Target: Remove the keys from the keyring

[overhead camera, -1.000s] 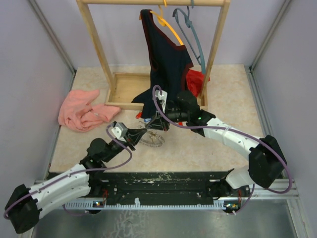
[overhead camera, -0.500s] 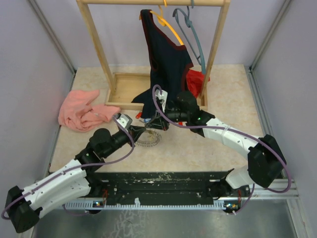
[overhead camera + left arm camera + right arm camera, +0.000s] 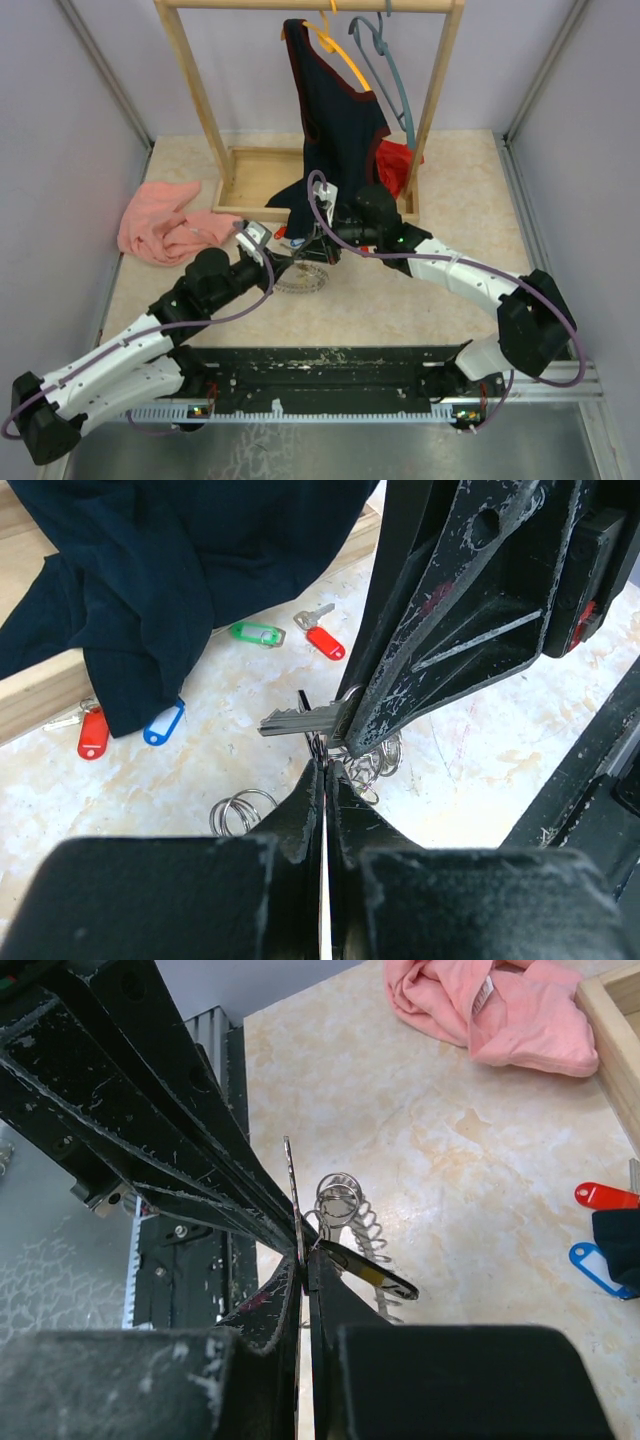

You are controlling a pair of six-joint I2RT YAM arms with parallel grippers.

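My right gripper (image 3: 303,1260) is clamped on a silver key (image 3: 292,722), centre frame. My left gripper (image 3: 322,772) is pinched shut against the keyring (image 3: 306,284), probably bracing it for the pull.

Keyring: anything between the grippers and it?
Nothing visible in the way. Both grippers are shut right at the keyring: the left gripper and right gripper meet tip to tip over it, the right one pinching a silver key. The dark garment lies beside them, not between.
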